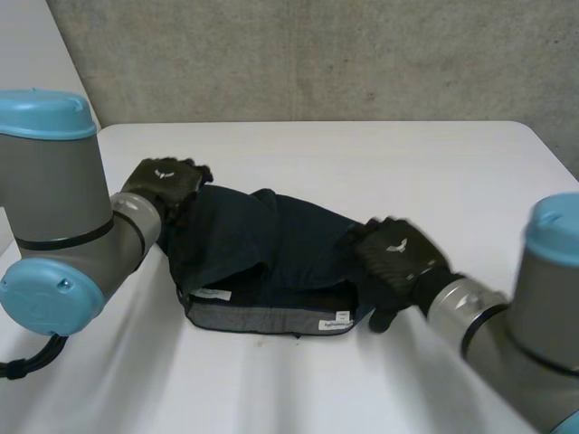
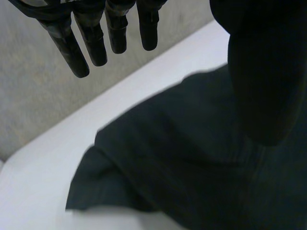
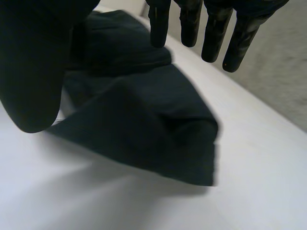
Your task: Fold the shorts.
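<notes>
Dark navy shorts point(image 1: 262, 258) lie bunched and partly folded in the middle of the white table point(image 1: 362, 163), the grey waistband point(image 1: 262, 318) facing the near edge. My left hand point(image 1: 167, 185) hovers at the shorts' left edge, fingers point(image 2: 96, 43) straight and spread, holding nothing; the cloth point(image 2: 192, 158) lies below its palm. At the shorts' right edge is my right hand point(image 1: 398, 258), fingers point(image 3: 211, 33) straight, thumb point(image 3: 33, 72) apart, with the folded cloth point(image 3: 144, 124) beneath and free of it.
A grey concrete wall point(image 1: 317, 54) runs behind the table. Bare white tabletop surrounds the shorts at the far side, right and near edge. Both grey arms with light-blue caps flank the shorts.
</notes>
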You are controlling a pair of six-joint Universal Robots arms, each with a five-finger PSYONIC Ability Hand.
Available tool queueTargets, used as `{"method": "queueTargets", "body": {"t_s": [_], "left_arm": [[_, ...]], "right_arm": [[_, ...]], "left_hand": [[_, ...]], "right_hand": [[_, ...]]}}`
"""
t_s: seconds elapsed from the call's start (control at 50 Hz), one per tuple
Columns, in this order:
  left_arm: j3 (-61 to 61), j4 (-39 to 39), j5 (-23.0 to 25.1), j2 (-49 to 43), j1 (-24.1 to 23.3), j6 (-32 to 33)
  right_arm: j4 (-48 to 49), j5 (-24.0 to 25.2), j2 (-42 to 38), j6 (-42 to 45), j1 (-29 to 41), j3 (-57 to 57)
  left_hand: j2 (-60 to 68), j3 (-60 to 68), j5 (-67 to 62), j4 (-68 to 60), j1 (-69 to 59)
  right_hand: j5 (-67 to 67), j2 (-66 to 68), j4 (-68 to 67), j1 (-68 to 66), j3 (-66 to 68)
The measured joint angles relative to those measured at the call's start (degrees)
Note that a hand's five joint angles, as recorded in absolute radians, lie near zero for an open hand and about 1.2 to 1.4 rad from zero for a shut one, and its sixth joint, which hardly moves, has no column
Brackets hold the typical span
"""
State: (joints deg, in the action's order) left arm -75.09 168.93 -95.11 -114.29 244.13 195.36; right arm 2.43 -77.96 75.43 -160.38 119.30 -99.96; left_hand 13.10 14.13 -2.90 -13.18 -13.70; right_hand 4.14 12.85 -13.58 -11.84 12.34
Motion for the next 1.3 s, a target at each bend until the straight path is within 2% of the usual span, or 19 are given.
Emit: {"method": "queueTargets", "body": {"t_s": [0.02,0.08,0.1,0.12,0.14,0.16,0.2,0.3,0.48,0.64,0.68,0.72,0.74,0.78,0.82,0.94,1.06,1.18,1.3], "left_arm": [[-0.19,0.04,0.11,-0.24,0.39,0.07],[-0.61,0.09,0.3,-0.82,1.35,0.11],[-0.65,0.09,0.3,-0.88,1.53,0.08],[-0.7,0.09,0.29,-0.91,1.7,0.03],[-0.71,0.09,0.28,-0.91,1.78,0.0],[-0.72,0.11,0.26,-0.84,1.87,-0.06],[-0.79,0.11,0.23,-0.7,1.94,-0.12],[-2.21,0.44,0.15,1.13,2.14,-0.32],[-5.05,1.29,0.28,3.1,2.58,-0.3],[-6.01,1.65,0.45,3.22,3.3,-0.21],[-6.09,1.67,0.46,3.16,3.32,-0.18],[-6.16,1.69,0.46,3.1,3.3,-0.14],[-6.18,1.72,0.46,3.07,3.27,-0.1],[-6.21,1.79,0.46,3.0,3.2,-0.01],[-6.22,2.51,0.46,2.84,3.08,0.16],[-6.13,5.77,0.48,2.54,3.69,0.42],[-5.47,9.86,1.44,1.56,7.28,0.62],[-5.13,10.68,4.51,-0.07,10.42,0.36],[-5.9,10.58,6.67,-1.15,12.18,0.13]], "right_arm": [[0.66,-0.56,-1.01,0.05,0.88,0.11],[3.27,-3.43,-4.73,0.39,3.07,0.88],[3.46,-3.65,-4.97,0.42,3.17,0.96],[5.19,-6.08,-6.97,0.83,3.78,1.84],[5.81,-7.05,-7.63,1.01,3.91,2.21],[6.91,-8.75,-8.68,1.39,4.02,2.9],[7.96,-10.35,-9.4,2.0,3.85,3.7],[11.2,-15.23,-10.6,7.91,-1.4,8.45],[11.71,-15.11,-13.69,21.58,-14.95,17.82],[11.27,-15.56,-17.6,26.06,-21.95,25.94],[10.91,-15.7,-17.71,25.98,-22.41,26.58],[10.45,-15.8,-17.57,25.71,-22.48,26.65],[10.01,-15.83,-17.41,25.47,-22.37,26.4],[9.09,-15.84,-16.95,24.86,-21.92,25.56],[6.48,-15.51,-14.35,22.13,-19.11,22.67],[2.33,-13.98,-7.76,12.56,-10.32,16.97],[-0.63,-9.46,-4.15,-2.25,1.04,13.51],[-1.18,-5.98,-6.27,-8.05,7.36,14.7],[-1.42,-4.43,-14.02,-10.3,12.83,20.43]], "left_hand": [[0.0,0.0,0.0,0.0,0.0],[0.0,0.0,0.0,0.0,0.0],[0.0,0.0,0.0,0.0,0.0],[0.0,0.02,0.0,0.0,0.0],[0.0,0.0,0.0,0.0,0.0],[0.0,0.0,0.0,0.01,0.0],[0.0,0.0,0.0,0.01,0.0],[0.0,0.0,0.0,0.0,0.0],[0.0,0.0,0.0,0.0,0.0],[0.0,0.0,0.0,0.0,0.0],[0.0,0.0,0.0,0.0,0.0],[0.0,0.0,0.0,0.0,0.0],[-0.1,-0.36,0.0,0.16,0.0],[-0.3,-0.83,0.0,0.44,0.0],[-0.35,-0.83,0.0,0.47,0.0],[-0.45,-0.83,0.0,0.47,0.0],[-0.45,-0.83,0.0,0.46,0.0],[-0.45,-0.83,0.0,0.46,0.0],[-0.46,-0.83,0.0,0.46,0.0]], "right_hand": [[0.75,1.2,-0.79,-0.85,1.01],[18.63,22.25,-20.08,-19.29,22.42],[18.63,22.25,-20.08,-19.29,22.42],[31.12,36.25,-33.45,-32.22,34.65],[31.12,36.25,-33.45,-32.22,34.65],[46.75,51.3,-49.51,-42.14,50.88],[50.52,53.93,-53.21,-44.25,53.79],[51.11,54.18,-54.46,-44.33,55.01],[52.28,54.18,-54.48,-45.31,55.01],[51.58,53.39,-53.28,-44.68,54.1],[47.42,47.91,-48.68,-39.75,49.62],[22.25,22.21,-22.38,-16.06,23.31],[22.25,22.21,-22.38,-16.06,23.31],[5.07,4.29,-4.76,-2.85,5.22],[0.11,-0.08,0.06,-0.02,-0.02],[0.11,-0.08,0.06,-0.02,-0.06],[0.11,-0.08,0.06,-0.02,-0.06],[0.11,-0.08,0.06,-0.02,-0.06],[0.11,-0.09,0.06,-0.02,-0.06]]}}
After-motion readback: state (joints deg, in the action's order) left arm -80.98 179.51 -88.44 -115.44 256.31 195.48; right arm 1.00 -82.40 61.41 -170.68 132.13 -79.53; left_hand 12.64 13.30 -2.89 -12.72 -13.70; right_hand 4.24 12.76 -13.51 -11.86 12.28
